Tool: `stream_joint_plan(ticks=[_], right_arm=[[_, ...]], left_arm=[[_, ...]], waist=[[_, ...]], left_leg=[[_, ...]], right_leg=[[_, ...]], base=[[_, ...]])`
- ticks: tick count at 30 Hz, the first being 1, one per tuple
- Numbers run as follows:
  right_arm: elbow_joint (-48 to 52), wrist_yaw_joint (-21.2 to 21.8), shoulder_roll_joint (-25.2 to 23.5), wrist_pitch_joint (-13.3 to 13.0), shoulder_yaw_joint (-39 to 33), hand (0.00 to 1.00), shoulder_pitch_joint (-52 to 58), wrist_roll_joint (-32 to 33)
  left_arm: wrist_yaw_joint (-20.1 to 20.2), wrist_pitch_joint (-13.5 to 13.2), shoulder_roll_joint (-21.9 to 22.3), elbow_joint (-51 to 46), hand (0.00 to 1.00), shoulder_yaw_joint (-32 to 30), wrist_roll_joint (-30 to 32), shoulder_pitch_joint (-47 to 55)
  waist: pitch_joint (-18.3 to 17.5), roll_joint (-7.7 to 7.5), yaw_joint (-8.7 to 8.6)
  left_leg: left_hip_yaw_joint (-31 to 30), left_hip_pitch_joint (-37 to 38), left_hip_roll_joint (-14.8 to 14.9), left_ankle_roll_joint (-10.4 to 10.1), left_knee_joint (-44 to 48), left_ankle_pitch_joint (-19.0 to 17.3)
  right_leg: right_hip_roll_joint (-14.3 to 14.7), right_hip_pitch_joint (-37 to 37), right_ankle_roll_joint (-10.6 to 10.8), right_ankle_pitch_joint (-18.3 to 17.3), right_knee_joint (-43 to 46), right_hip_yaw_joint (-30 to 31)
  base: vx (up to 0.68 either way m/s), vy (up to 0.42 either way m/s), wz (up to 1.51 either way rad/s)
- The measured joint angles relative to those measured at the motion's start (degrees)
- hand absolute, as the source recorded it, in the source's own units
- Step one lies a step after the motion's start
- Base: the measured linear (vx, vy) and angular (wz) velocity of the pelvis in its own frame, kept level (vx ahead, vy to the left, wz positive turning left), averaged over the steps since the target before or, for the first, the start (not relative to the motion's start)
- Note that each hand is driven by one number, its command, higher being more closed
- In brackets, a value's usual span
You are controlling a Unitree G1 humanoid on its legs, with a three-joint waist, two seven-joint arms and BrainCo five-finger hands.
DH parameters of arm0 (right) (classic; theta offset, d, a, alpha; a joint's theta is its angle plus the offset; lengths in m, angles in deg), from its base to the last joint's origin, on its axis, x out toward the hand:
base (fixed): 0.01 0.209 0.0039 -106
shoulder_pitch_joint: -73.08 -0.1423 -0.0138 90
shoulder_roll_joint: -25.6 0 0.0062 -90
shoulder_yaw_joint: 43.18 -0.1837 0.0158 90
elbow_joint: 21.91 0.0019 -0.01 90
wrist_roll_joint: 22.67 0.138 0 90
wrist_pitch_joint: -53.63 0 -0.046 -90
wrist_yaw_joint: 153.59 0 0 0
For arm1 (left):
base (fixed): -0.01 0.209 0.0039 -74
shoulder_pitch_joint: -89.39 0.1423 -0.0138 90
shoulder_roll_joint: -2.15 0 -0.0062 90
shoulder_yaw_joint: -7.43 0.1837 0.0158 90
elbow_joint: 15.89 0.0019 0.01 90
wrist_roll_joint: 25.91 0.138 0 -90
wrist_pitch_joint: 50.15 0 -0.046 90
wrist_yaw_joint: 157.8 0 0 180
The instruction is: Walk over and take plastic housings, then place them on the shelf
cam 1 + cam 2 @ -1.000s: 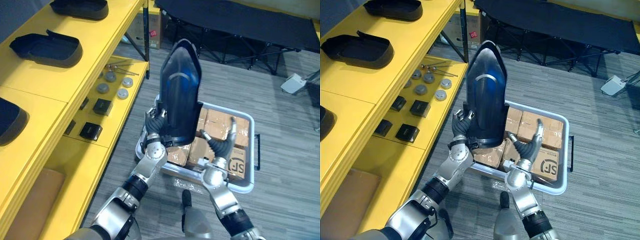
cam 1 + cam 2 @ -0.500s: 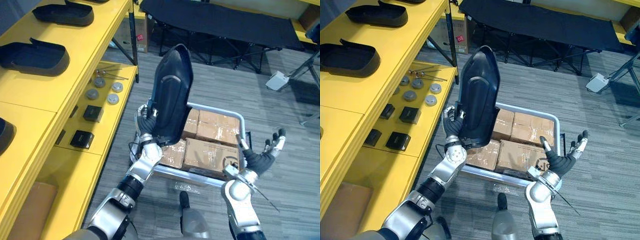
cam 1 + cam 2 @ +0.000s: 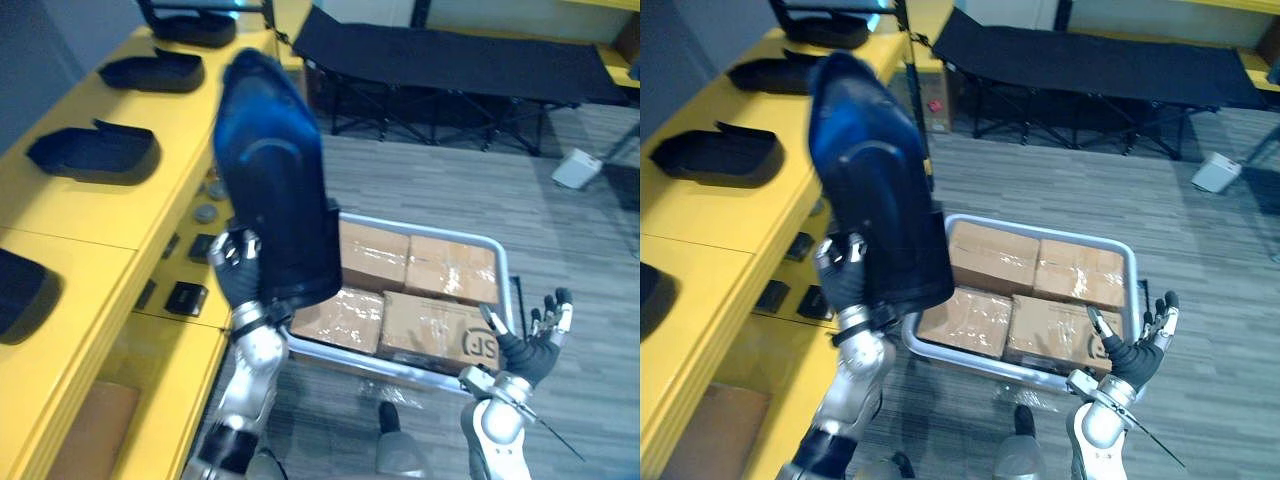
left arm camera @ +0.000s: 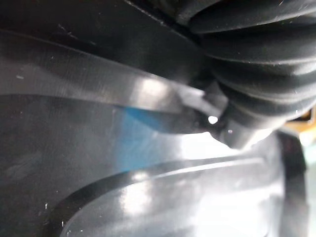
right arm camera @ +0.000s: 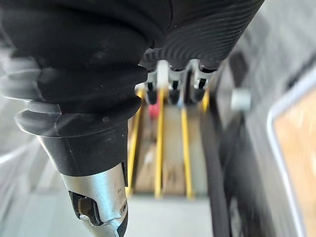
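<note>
A large glossy black plastic housing (image 3: 270, 215) stands upright in my left hand (image 3: 240, 282), whose fingers curl round its lower edge. It hangs beside the yellow shelf (image 3: 80, 225), level with the top board's edge. Close up in the left wrist view, the housing's shiny surface (image 4: 148, 192) lies right against my hand's ribbed cover (image 4: 256, 54). My right hand (image 3: 530, 348) is open with fingers spread, low at the right by the cart's corner, holding nothing. Several more black housings lie on the shelf top, among them one (image 3: 95, 155) at mid left and another (image 3: 22, 295) nearer me.
A grey cart (image 3: 505, 262) with several taped cardboard boxes (image 3: 440, 270) stands on the floor right in front. Small black boxes (image 3: 186, 297) and metal discs (image 3: 205, 212) sit on the lower shelf board. A black folding cot (image 3: 440, 55) stands behind the cart.
The camera has shifted. My right hand rose a little and stayed open. The left hand has swung the housing left, toward the shelf.
</note>
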Motion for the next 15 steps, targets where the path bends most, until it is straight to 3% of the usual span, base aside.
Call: stream_joint_plan(ticks=[2, 4, 7, 8, 10, 11, 12, 13, 15], right_arm=[[-1.67, 1.41, 0.10, -0.03, 0.66, 0.00, -1.38, 0.62], [-3.86, 2.29, 0.45, -0.01, 3.43, 0.00, -5.10, 1.43], [-4.51, 2.04, 1.44, 0.08, 7.59, 0.00, -10.61, 1.20], [-4.51, 1.92, 1.63, 0.16, 8.24, 0.00, -11.87, 1.06], [-4.46, 1.45, 1.84, 0.99, 10.34, 0.00, -15.83, 0.11], [-4.44, 1.14, 1.84, 1.48, 10.96, 0.00, -16.61, 0.09], [-4.23, 0.78, 1.67, 2.41, 11.47, 0.00, -17.21, 0.06], [-4.01, 0.55, 1.69, 3.13, 11.32, 0.00, -16.49, 0.17], [-3.03, -0.44, 1.80, 4.91, 10.39, 0.00, -14.50, 0.22]], left_arm=[[1.41, -0.70, -0.28, -3.39, 1.00, -3.10, -1.70, 3.76], [3.10, -1.92, -0.45, -8.29, 1.00, -8.39, -3.65, 9.31], [5.13, -2.03, -0.31, -12.69, 1.00, -13.42, -3.98, 15.11], [5.97, -2.19, -0.25, -13.39, 1.00, -14.11, -4.16, 16.08], [8.90, -2.75, 0.00, -14.84, 1.00, -17.08, -4.22, 18.15], [9.61, -3.07, 0.22, -14.86, 1.00, -17.93, -4.33, 18.52], [11.24, -3.24, 0.35, -14.87, 1.00, -19.28, -4.93, 18.69], [12.70, -3.24, 0.37, -14.86, 1.00, -19.98, -6.13, 18.58], [15.27, -3.25, 0.61, -14.85, 1.00, -20.27, -7.04, 18.62]], waist=[[-0.55, -0.03, 1.91], [-0.89, -0.67, 5.29], [-1.30, -1.53, 9.03], [-1.46, -1.76, 9.63], [-1.92, -3.16, 12.19], [-2.10, -3.46, 12.53], [-2.17, -3.87, 13.02], [-2.34, -4.40, 12.67], [-2.97, -5.43, 10.98]], left_leg=[[-1.93, 0.03, -0.91, 0.12, -1.47, 1.23], [-5.11, -0.06, -1.89, 0.22, -3.03, 2.76], [-9.66, -0.64, -3.17, 0.46, -3.61, 3.72], [-10.39, -1.12, -3.51, 0.55, -3.49, 3.79], [-13.88, -2.49, -4.95, 0.86, -3.73, 4.20], [-14.74, -3.05, -5.12, 0.82, -3.75, 4.20], [-17.24, -3.99, -5.66, 0.88, -4.03, 4.50], [-20.88, -4.64, -6.46, 1.37, -4.77, 5.22], [-26.50, -5.84, -7.72, 1.46, -5.79, 7.20]], right_leg=[[-0.62, 1.50, 0.07, -0.14, -0.48, -2.59], [-1.07, 3.46, 0.08, -0.14, -0.95, -6.31], [-1.72, 6.12, 0.07, -0.18, -1.20, -11.39], [-1.83, 6.58, 0.13, -0.25, -1.24, -12.40], [-2.53, 7.47, 0.43, -1.29, -0.74, -15.26], [-2.56, 7.40, 0.07, -1.97, -0.08, -15.45], [-2.26, 7.13, 0.22, -5.06, 1.62, -14.48], [-0.64, 7.09, 0.15, -9.32, 3.45, -11.62], [2.12, 6.83, -1.68, -14.63, 6.72, -6.86]], base=[[0.03, -0.007, 0.71], [0.01, -0.008, 0.79], [-0.02, 0.009, 0.77], [-0.03, 0.031, 0.78], [-0.04, 0.043, 0.79], [-0.03, 0.043, 0.81], [-0.01, -0.020, 1.12], [-0.01, -0.056, 1.32], [0.01, -0.112, 1.57]])
